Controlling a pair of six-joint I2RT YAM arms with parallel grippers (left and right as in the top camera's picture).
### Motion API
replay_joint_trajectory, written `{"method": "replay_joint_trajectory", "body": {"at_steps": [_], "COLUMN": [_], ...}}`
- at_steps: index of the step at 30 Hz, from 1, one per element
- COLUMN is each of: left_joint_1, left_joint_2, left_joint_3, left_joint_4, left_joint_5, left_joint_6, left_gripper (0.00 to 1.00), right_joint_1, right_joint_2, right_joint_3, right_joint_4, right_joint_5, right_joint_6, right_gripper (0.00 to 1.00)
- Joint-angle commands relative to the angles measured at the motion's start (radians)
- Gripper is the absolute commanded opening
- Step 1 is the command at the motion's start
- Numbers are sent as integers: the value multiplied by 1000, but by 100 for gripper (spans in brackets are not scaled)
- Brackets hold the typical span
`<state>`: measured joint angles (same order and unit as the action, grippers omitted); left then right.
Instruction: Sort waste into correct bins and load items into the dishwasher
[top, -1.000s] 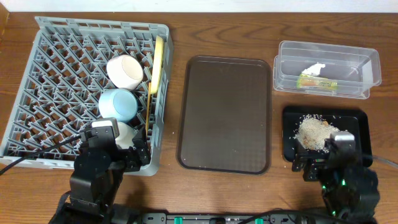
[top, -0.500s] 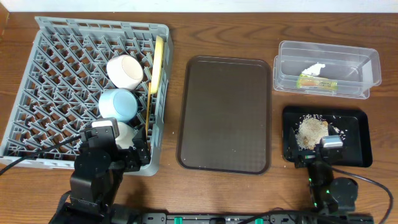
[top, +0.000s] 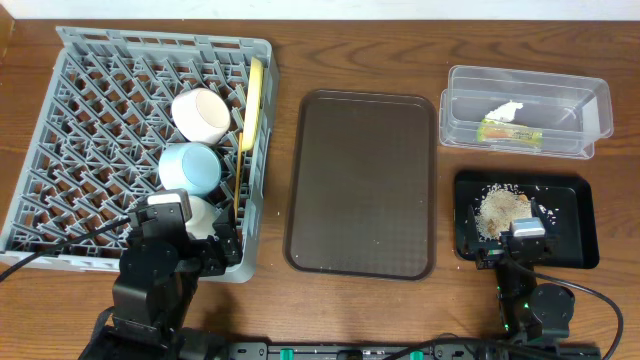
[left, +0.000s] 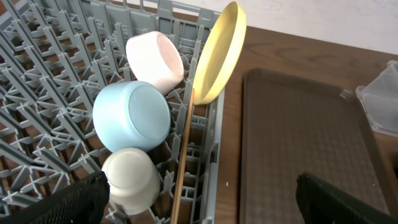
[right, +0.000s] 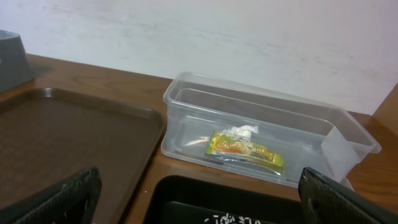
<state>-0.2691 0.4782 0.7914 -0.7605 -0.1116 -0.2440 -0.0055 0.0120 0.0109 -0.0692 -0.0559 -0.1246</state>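
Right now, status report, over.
Left claw open, right claw open. Wrapper, tissue in clear tub; rice scraps in black tray. Plate, blue bowl, white bowl, cup, chopsticks in rack. Nothing blocking.

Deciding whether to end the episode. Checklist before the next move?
1. Round yellow plate, light blue bowl, white bowl, small white cup in grey plastic dish rack: ok.
2. Thin wooden chopsticks in rack: ok.
3. Green-and-yellow snack wrapper, crumpled white tissue in clear plastic tub: ok.
4. Beige rice scraps in shallow black tray: ok.
5. Stray grains on dark brown serving tray: cannot tell.
6. Left and right jaws open, empty: ok.
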Motion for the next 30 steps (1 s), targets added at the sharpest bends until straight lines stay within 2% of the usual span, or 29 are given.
{"method": "replay_joint_trajectory", "body": {"at_steps": [1, 22, 24, 30], "left_joint_1": [4, 4, 6, 192], "left_joint_2": [3, 3, 1, -47], "left_joint_3": [-3, -3, -3, -71], "left_joint_4": [-2, -2, -38, -62], "left_joint_5": [-9, -9, -13, 66], "left_joint_6": [-13, -13, -8, 8], "left_gripper": [97, 97, 97, 97], "right_joint_1": [-8, -8, -8, -8], "right_joint_2": [-6, -5, -5, -6], "right_joint_3": [-5, -5, -5, -5], "right_joint_4": [0, 0, 0, 0], "right_joint_5": [-4, -4, -4, -5], "right_joint_6": [-19, -19, -19, -19], "right_gripper": [99, 99, 99, 99]}}
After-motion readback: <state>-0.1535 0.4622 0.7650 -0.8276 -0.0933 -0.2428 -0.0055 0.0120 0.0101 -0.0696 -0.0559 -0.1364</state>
